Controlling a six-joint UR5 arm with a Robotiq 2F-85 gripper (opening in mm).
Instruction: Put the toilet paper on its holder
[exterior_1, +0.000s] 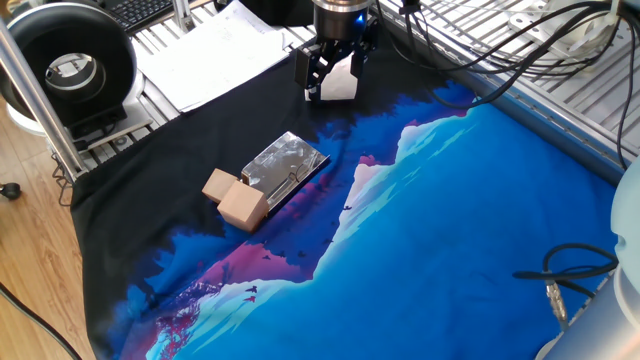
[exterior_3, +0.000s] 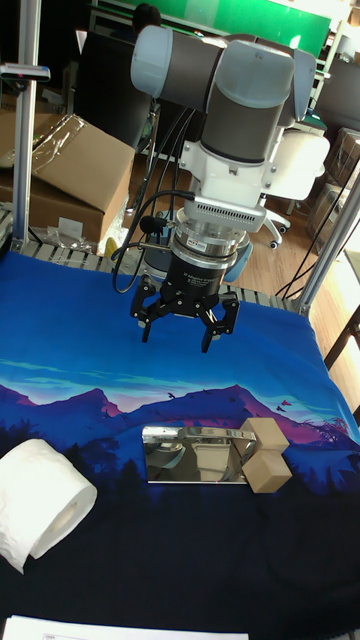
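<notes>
Nearest the tall camera, the toilet paper (exterior_3: 40, 505) sits on the dark part of the cloth (exterior_3: 60, 370), left of the holder (exterior_3: 190, 458) and clear of it. The plate lies flat, wooden cubes (exterior_3: 265, 455) at its right end. Beyond, the gripper (exterior_3: 178, 335) hangs in the air above the cloth – fingers spread apart, nothing between them.
</notes>
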